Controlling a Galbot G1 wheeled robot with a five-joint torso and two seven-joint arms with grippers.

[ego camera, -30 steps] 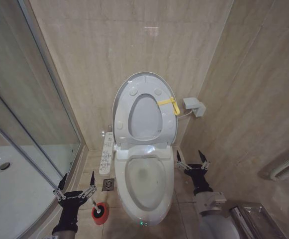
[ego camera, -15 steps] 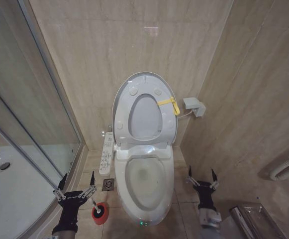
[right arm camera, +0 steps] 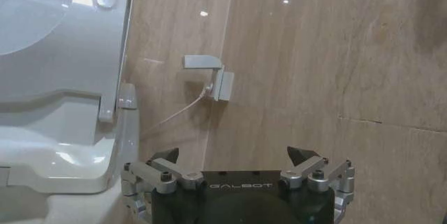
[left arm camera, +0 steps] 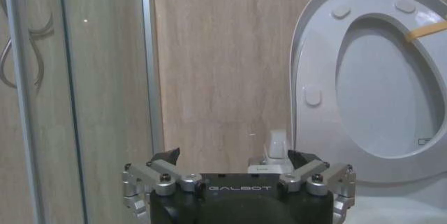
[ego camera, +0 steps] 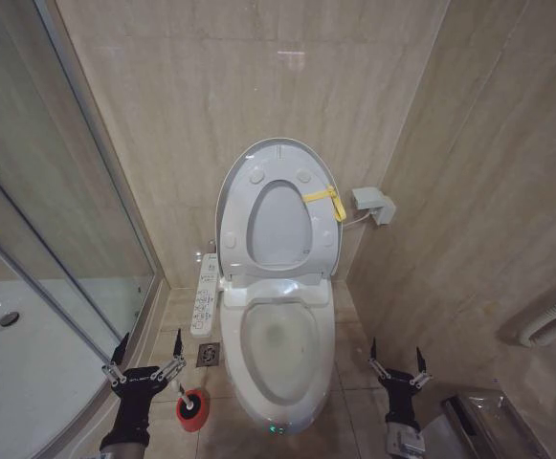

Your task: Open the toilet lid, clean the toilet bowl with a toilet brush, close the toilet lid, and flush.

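Flanking the toilet bowl (ego camera: 279, 359), both tools gape, empty.

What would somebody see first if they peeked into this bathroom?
First, the big white toilet lid standing straight up against the tan wall, a yellow tag on its rim, with the open toilet bowl below. Next, two open metal claws low down: the left claw just beside the toilet brush in its red holder by the glass shower door, and the right claw on the bowl's other side.
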